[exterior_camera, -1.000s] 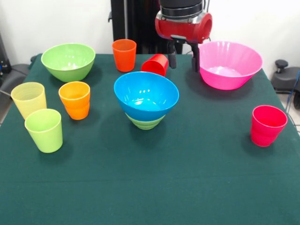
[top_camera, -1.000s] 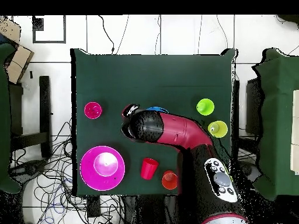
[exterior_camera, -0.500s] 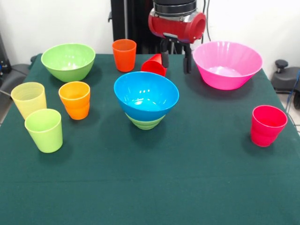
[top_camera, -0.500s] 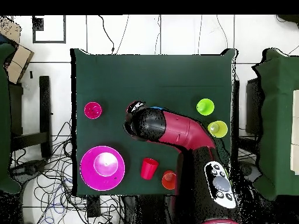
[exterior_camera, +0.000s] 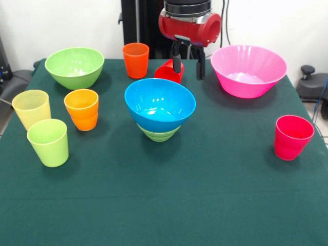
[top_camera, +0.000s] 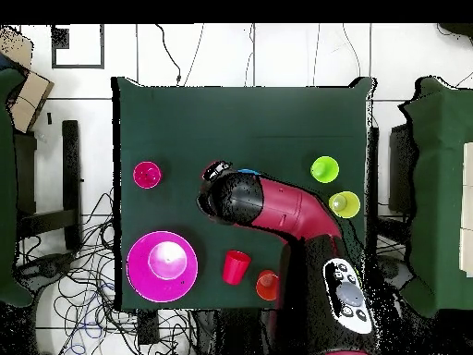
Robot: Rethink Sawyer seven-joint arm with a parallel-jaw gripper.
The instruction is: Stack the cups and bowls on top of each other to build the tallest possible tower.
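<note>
Blue bowl (exterior_camera: 160,104) near counter centre, nested upright in small green bowl (exterior_camera: 159,134); only two-piece stack present. Both empty. Pink bowl (exterior_camera: 248,69) at far right of front view, upright, empty. Large green bowl (exterior_camera: 75,66) at far left, upright, empty.

Red cup (exterior_camera: 169,70) on its side just behind blue bowl, mouth toward the camera. Orange cup (exterior_camera: 136,60) upright beside it at the far edge. Second orange cup (exterior_camera: 82,109) left of blue bowl, upright. Yellow cup (exterior_camera: 32,108) and lime cup (exterior_camera: 48,142) near the left edge, close together. Pinkish-red cup (exterior_camera: 292,137) alone at right, well apart from the rest.

Gripper (exterior_camera: 187,64) hanging between red cup and pink bowl, above the counter (exterior_camera: 169,205). Fingers (exterior_camera: 177,60) spread wide, holding nothing; one finger just in front of red cup's side.

Near half of counter bare in front view. In overhead view, arm (top_camera: 277,208) covering blue bowl and orange cup area; cables (top_camera: 88,277) on floor beside the counter.
</note>
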